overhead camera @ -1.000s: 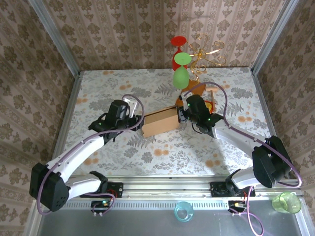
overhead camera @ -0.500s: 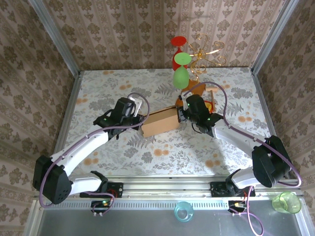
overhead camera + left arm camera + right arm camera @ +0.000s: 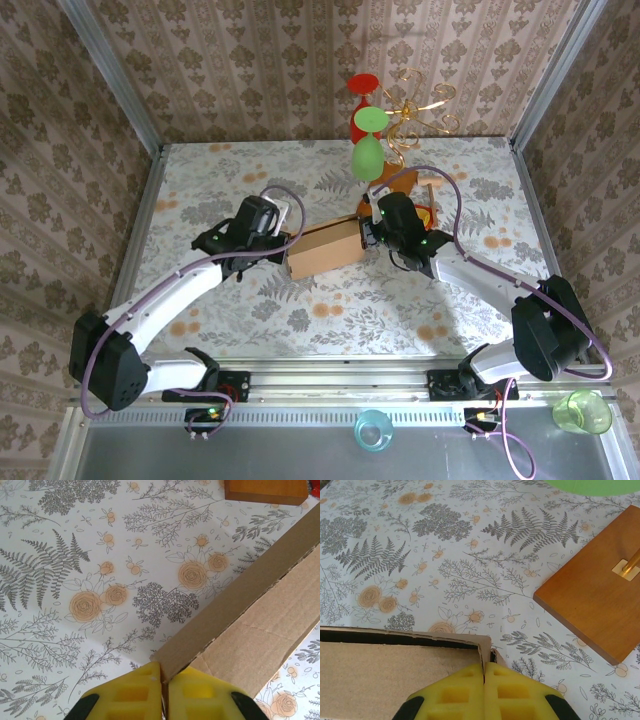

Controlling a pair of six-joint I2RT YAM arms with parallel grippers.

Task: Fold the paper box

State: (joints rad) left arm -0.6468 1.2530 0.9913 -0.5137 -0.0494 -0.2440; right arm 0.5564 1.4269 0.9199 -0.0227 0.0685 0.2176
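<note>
Paper box: light-brown cardboard, sides up, final tucks prob remaining
L gripper: pinching its left wall
R gripper: clamping its right corner

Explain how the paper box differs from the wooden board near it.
The paper box is pale, matte cardboard; the wooden board is darker, reddish and smooth. The box is pinched at opposite ends by the left gripper and right gripper; the board lies free and carries a gold rod. Both are rectangular and sit on the floral table.

Wooden base, floral tablecloth
</note>
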